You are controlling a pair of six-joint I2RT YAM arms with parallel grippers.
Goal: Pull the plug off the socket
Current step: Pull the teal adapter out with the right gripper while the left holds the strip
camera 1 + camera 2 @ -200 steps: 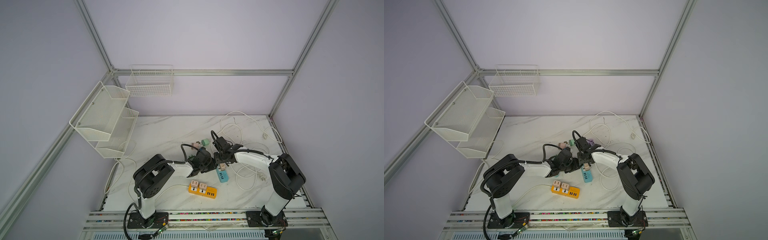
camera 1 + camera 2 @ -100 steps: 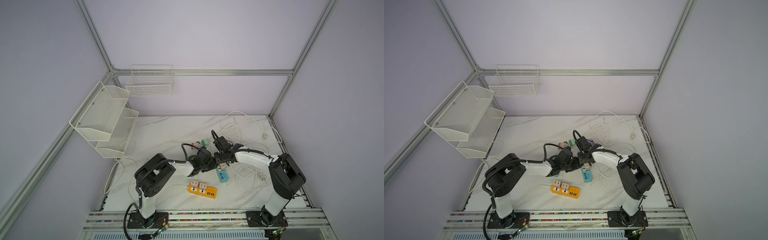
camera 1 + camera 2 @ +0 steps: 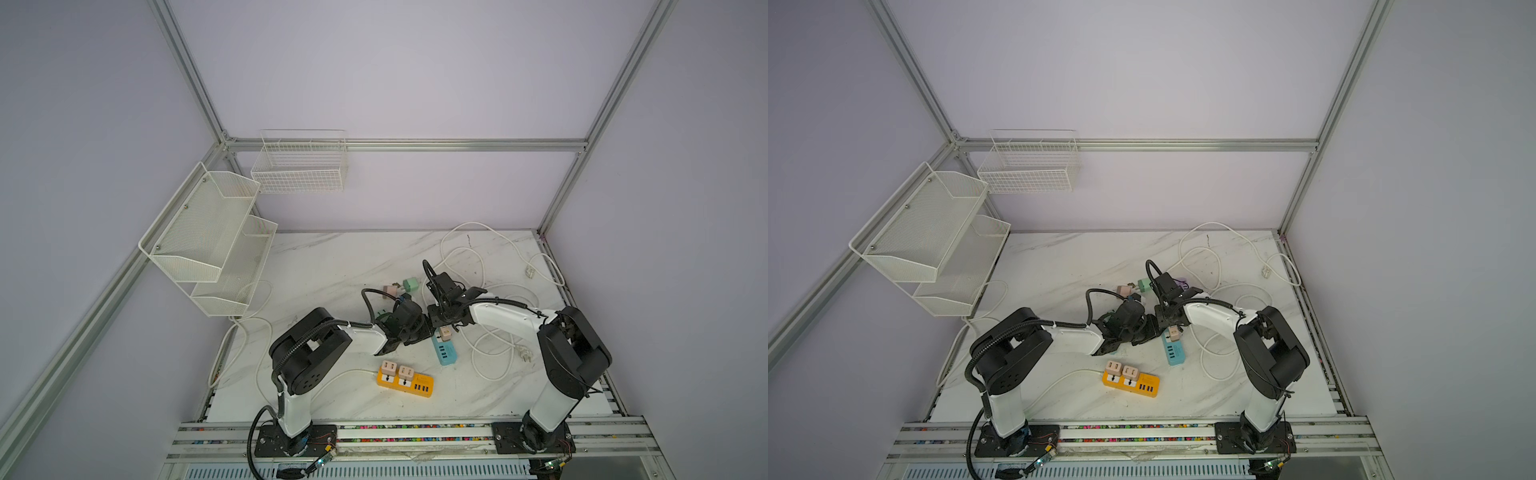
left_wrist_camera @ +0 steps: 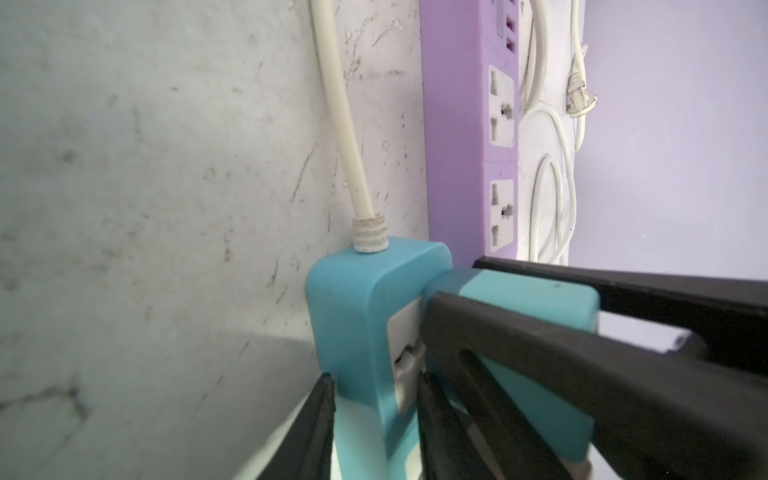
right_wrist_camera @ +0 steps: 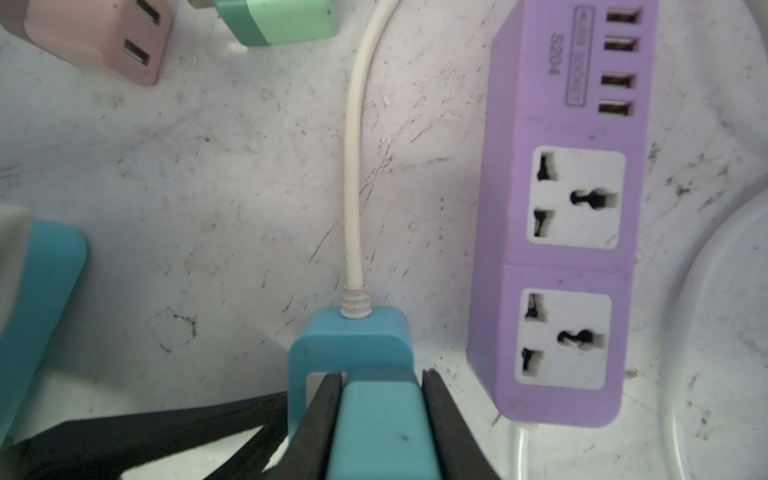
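**Teal plug (image 5: 382, 428) gripped, not yet out**

The plug is sitting seated in the blue socket (image 5: 349, 336) near the table's (image 5: 208, 166) middle. The right pincer (image 5: 381, 378) is pinching the plug, and the left pincer (image 4: 374, 386) is clamping the socket's sides. Only the pull itself is remaining.

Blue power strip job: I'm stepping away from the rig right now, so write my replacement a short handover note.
Right gripper: shut on the teal plug, clamping it from both sides.
Left gripper: shut on the blue power strip near its cord end, bracing it on the table.
Done: both grips look set.
The plug appears fully seated in the strip, not yet out.
Left to do: pull the plug straight off while the strip is held down, then probably set it aside.
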